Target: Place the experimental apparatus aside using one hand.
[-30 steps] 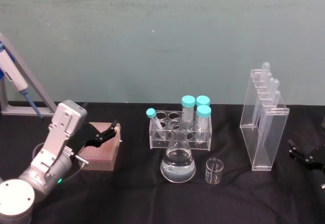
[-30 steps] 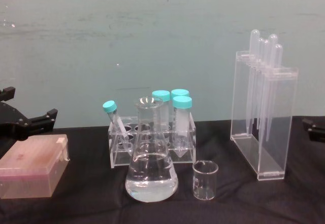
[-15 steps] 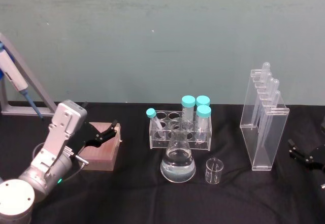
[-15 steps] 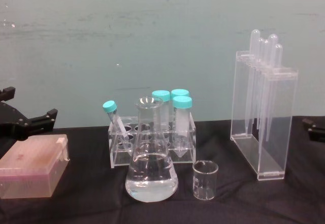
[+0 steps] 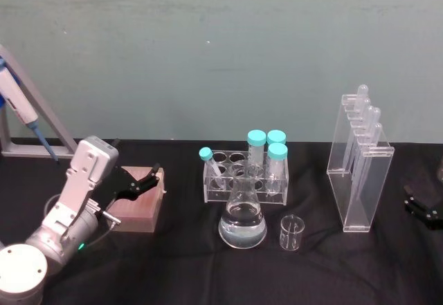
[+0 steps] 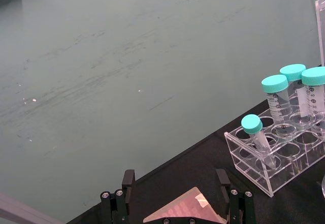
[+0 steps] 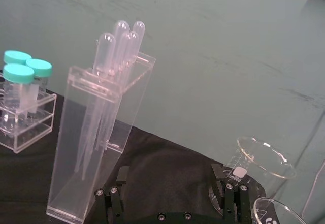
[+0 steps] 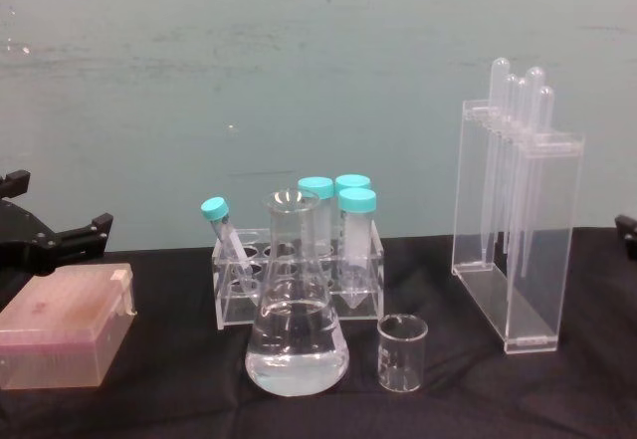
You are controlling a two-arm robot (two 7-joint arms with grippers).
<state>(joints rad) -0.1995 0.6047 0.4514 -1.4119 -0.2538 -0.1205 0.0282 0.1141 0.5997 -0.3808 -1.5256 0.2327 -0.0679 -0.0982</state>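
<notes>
Right gripper (image 5: 415,203) has drawn back toward the 3 o'clock edge since the earlier frame; labware unmoved.

Head view: flask (image 5: 243,216) with clear liquid stands on the black table (image 5: 180,256), a little toward 6 o'clock from centre. Small beaker (image 5: 291,233) just beside it at 3 o'clock, apart. Tube rack (image 5: 246,180) with teal-capped tubes sits at the flask's 12 o'clock, very close. Pipette stand (image 5: 360,173) upright at 3 o'clock of the rack, well apart from the flask. Right gripper at 3 o'clock of the stand, not touching it. Left gripper (image 5: 142,180) at 9 o'clock, hanging over a pink box (image 5: 138,205).

Left wrist view: left fingers (image 6: 127,182) spread wide, nothing clamped, the pink box's corner below and between them. Tube rack farther off.

Right wrist view: right pincer also wide and empty. Pipette stand stands ahead of it, upright, pipette bulbs above its top. Two more clear beakers (image 7: 264,165) sit just beside one finger.

Chest view: flask in front of the rack, beaker at its 3 o'clock, stand farther toward 3 o'clock. Left gripper above the pink box at 9 o'clock; right gripper barely inside the 3 o'clock edge.
</notes>
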